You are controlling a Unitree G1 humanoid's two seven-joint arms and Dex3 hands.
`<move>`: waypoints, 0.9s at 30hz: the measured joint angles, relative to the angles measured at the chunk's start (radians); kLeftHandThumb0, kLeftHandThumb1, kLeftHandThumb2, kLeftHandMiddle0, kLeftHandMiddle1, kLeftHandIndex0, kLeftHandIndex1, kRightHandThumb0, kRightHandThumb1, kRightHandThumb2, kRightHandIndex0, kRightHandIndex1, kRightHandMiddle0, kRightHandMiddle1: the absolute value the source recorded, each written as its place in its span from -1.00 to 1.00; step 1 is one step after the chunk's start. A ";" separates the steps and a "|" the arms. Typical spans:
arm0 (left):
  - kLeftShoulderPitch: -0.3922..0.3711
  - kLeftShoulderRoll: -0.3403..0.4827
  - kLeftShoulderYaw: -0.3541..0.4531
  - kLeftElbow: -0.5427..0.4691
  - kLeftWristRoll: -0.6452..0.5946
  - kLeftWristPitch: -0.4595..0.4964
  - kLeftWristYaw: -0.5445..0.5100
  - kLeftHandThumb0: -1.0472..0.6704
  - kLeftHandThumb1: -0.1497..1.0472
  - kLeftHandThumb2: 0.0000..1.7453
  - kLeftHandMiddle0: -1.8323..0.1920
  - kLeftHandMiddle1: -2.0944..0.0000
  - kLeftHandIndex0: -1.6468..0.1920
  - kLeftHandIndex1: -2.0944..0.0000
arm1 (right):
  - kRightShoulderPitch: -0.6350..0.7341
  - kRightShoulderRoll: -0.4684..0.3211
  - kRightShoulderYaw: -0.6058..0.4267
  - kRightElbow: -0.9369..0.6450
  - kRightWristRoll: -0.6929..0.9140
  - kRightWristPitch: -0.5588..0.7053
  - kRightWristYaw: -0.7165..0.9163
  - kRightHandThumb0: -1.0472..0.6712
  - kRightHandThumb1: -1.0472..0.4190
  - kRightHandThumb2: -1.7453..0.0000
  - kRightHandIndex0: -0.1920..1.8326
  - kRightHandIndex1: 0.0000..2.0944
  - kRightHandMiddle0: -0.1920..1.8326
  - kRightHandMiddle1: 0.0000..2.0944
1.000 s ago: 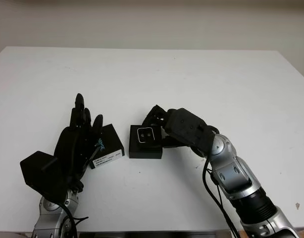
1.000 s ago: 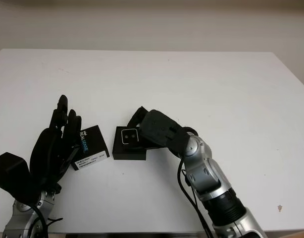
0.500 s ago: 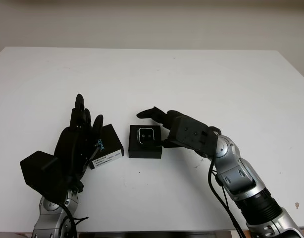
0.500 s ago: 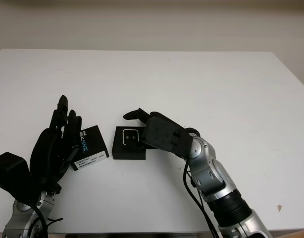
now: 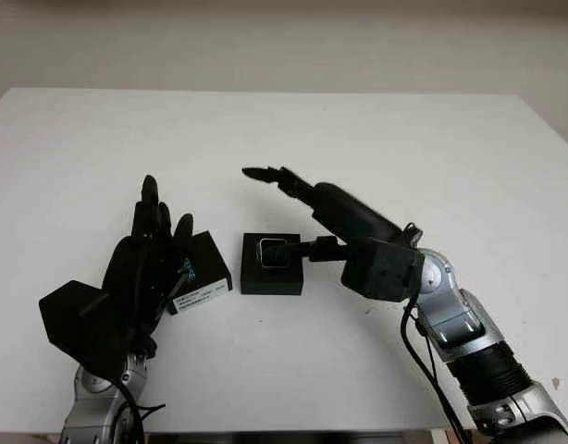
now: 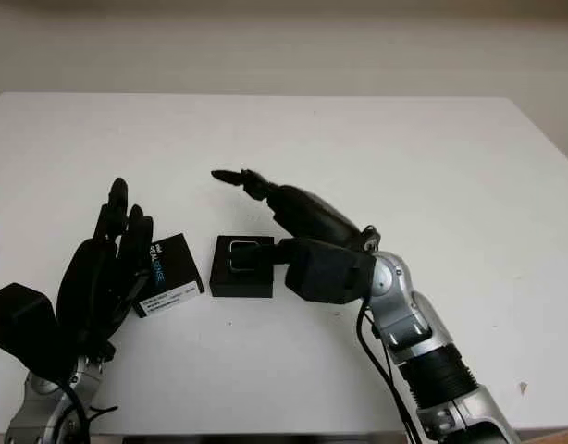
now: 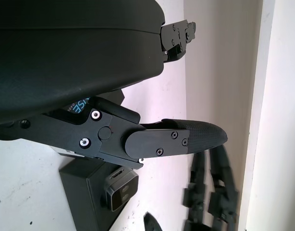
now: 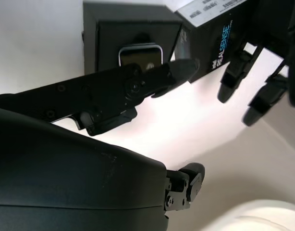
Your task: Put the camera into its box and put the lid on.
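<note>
The small silver-faced camera (image 5: 274,252) sits inside the black box (image 5: 272,277) in the middle of the table. My right hand (image 5: 279,211) is open and raised over the box's far right side, its fingers pointing far-left and its thumb (image 5: 319,248) over the camera in the box. The black lid (image 5: 201,272), with a white label and blue lettering, lies just left of the box. My left hand (image 5: 164,208) is open against the lid's left side. The right wrist view has the camera (image 8: 140,54), box (image 8: 97,29) and lid (image 8: 215,33).
White table (image 5: 404,148) with free room on all sides of the box. Its far edge meets a pale wall. My right forearm (image 5: 469,342) crosses the table's front right.
My right hand has uncurled from the camera and lifted, its fingers now stretched out above the box. The camera stays in the box. Left hand and lid have not moved.
</note>
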 measured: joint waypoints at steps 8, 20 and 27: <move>0.002 -0.003 -0.004 -0.003 0.001 0.004 0.011 -0.58 1.00 -0.53 1.00 1.00 1.00 1.00 | -0.061 -0.087 -0.021 0.066 -0.135 -0.343 -0.150 -0.45 -0.82 0.94 -0.69 -0.28 -0.86 0.07; 0.004 -0.002 -0.004 -0.012 0.001 0.004 0.010 -0.56 1.00 -0.52 1.00 1.00 1.00 1.00 | 0.005 -0.159 -0.023 0.029 -0.272 -0.381 -0.180 -0.52 -1.00 0.58 -0.75 -0.59 -0.88 -0.21; 0.004 -0.001 0.000 -0.018 0.000 0.006 0.008 -0.58 1.00 -0.53 1.00 1.00 1.00 1.00 | 0.047 -0.180 -0.021 -0.031 -0.276 -0.313 -0.098 -0.55 -1.00 0.49 -0.72 -0.76 -0.87 -0.40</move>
